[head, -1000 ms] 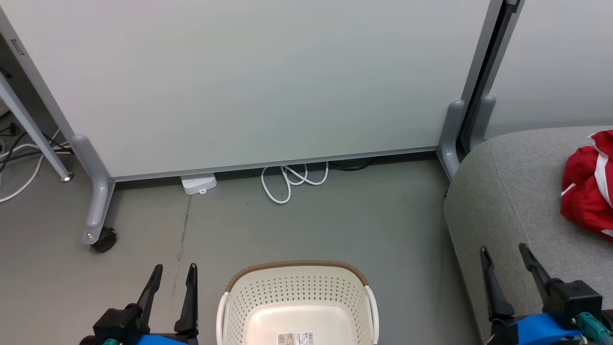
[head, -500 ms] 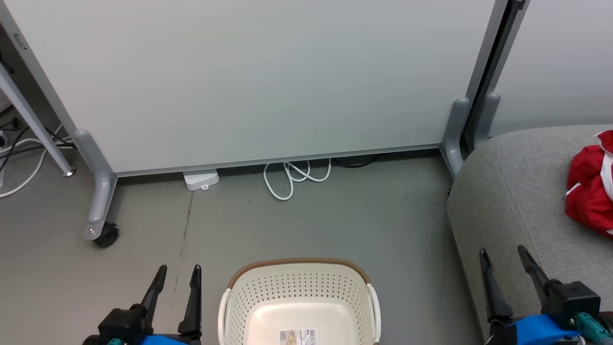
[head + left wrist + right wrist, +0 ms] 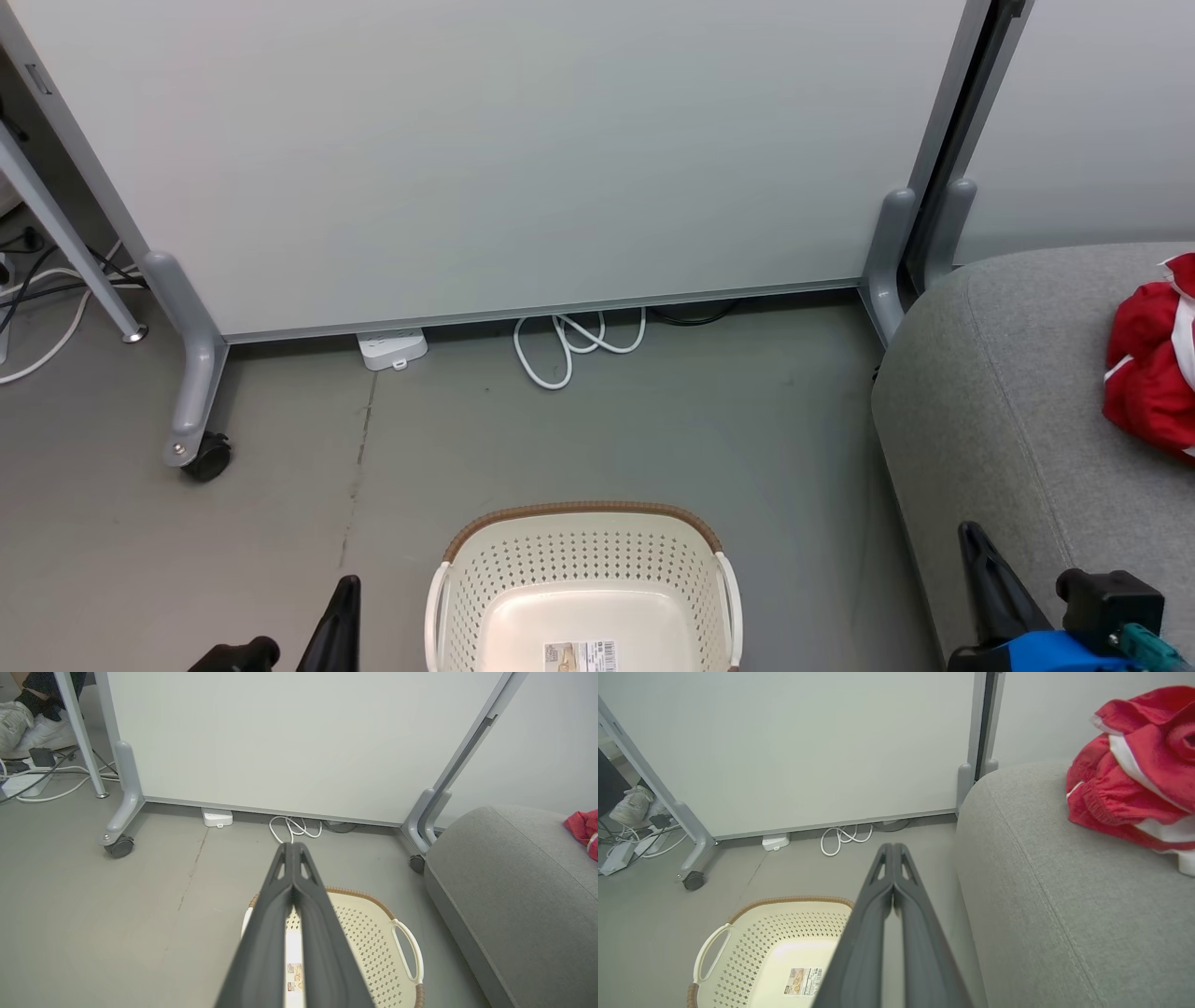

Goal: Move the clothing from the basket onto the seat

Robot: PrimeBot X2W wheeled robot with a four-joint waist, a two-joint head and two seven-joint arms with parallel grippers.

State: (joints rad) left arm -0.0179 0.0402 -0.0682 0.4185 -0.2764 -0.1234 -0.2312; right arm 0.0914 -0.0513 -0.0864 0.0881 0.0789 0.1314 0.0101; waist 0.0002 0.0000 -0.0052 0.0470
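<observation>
At the far left of the left wrist view, a person's white shoe (image 3: 46,735) sits behind a slanted grey metal leg (image 3: 80,732). Loose cables (image 3: 70,790) trail over the grey floor (image 3: 607,439), and the frame edge cuts off much of that corner. Next comes the black castor (image 3: 205,459) under the grey foot of a large pale partition panel (image 3: 513,159). A small white power strip (image 3: 392,350) is half tucked under the panel's lower rail. The left tool (image 3: 293,848) has its two long dark fingers pressed together on nothing. In the head view a dark sliver of it (image 3: 344,621) rises from the bottom edge just left of the basket. The oval cream plastic basket with perforated sides and a brown woven-look rim (image 3: 579,513) stands on the floor, its near part cut off. Its bare bottom carries a paper label (image 3: 579,655) too small to read. Beyond it a coiled white cable (image 3: 569,350) lies by the panel. The right tool (image 3: 893,849) also has its fingers together, empty, between basket and sofa. The large grey fabric sofa with rounded edges (image 3: 1008,392) stands to the right of the basket, not touching it. Bright red clothing with white stripes (image 3: 1125,779) lies bunched on the seat, well apart from the basket. It is cropped at the right edge, so the number of garments cannot be told.
</observation>
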